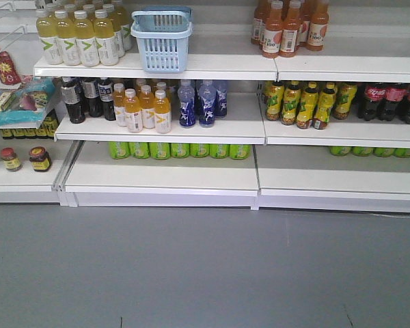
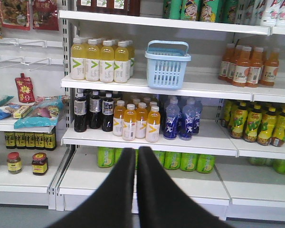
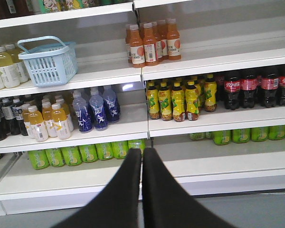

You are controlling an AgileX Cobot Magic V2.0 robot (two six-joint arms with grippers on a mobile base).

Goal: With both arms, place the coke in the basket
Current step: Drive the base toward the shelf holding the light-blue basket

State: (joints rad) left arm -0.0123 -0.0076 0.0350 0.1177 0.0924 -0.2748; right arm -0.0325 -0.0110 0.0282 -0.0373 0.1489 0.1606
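— Claws first: left claw pressed together, tips touching, pinching nothing. Hangs low, facing the white shelving.
— Same story on the right: right claw closed tight, empty, pointing at the shelves.
— And the basket?
— Light blue basket, upright, handle up. Stands just beside the pale yellow bottles on the same shelf. Well apart from both claws.
— Coke?
— Coke bottles, red labels, lined up one shelf lower, far over at the right end. Right next to the yellow-green bottles.
— So nowhere near the basket.
— Correct. Orange bottles up on the basket's level, off to its right.
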